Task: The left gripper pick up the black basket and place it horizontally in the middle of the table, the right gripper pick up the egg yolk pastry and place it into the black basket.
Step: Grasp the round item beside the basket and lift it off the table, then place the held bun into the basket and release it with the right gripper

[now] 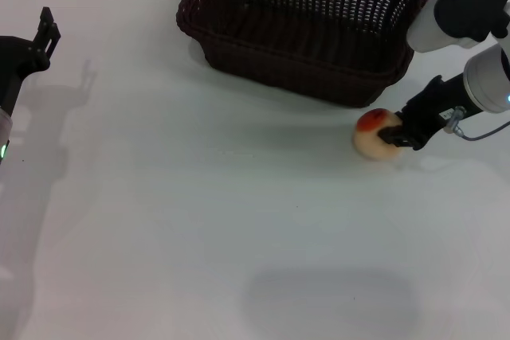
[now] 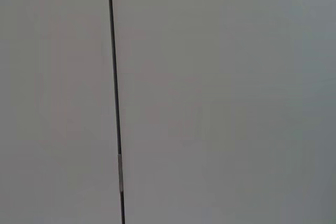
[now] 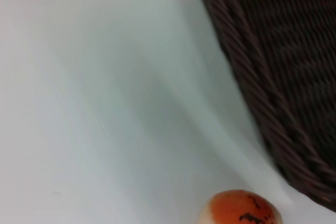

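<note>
Closest to you, that small round beige egg yolk pastry (image 1: 374, 134) with the red-orange top sits near the white surface (image 1: 199, 220)'s right edge, with the right gripper (image 1: 396, 134)'s fingers clamped on it. Just behind it stands the dark woven wicker basket (image 1: 303, 25) at the far edge. Left gripper (image 1: 46, 33) hangs by the left edge; can't tell about its fingers.

A dark woven wicker black basket (image 1: 303, 25), its openwork sides rough and its rim (image 3: 252, 77) thickly braided, sits on a smooth white surface (image 1: 199, 220) with a faint sheen. The egg yolk pastry (image 1: 374, 134) looks matt and doughy under a glazed orange-red top. The right gripper (image 1: 397, 134) is matt black, its arm housing (image 1: 446, 17) glossy white plastic.
</note>
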`<state>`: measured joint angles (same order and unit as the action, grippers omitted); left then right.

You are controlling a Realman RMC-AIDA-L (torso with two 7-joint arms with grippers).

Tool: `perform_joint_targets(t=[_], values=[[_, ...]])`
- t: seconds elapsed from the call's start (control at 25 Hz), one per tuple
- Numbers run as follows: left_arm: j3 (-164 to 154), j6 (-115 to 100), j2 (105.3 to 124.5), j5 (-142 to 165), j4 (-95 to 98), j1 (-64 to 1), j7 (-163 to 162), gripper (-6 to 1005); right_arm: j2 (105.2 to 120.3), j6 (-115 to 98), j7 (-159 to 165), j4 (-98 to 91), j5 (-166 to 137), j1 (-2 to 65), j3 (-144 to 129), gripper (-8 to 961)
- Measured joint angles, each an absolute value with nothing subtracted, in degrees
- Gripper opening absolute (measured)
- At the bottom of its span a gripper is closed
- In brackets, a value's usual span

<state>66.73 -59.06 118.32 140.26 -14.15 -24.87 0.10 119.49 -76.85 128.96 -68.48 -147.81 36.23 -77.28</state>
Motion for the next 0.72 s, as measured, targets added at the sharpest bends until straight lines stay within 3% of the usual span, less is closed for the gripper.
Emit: perform_joint_targets(t=[0.72], values=[[66.8,-59.1,118.38,140.4,-14.3,-25.1,0.0,777,119.56,-76.8,131.6,-81.9,-149.8,39.4,-73.8,167]])
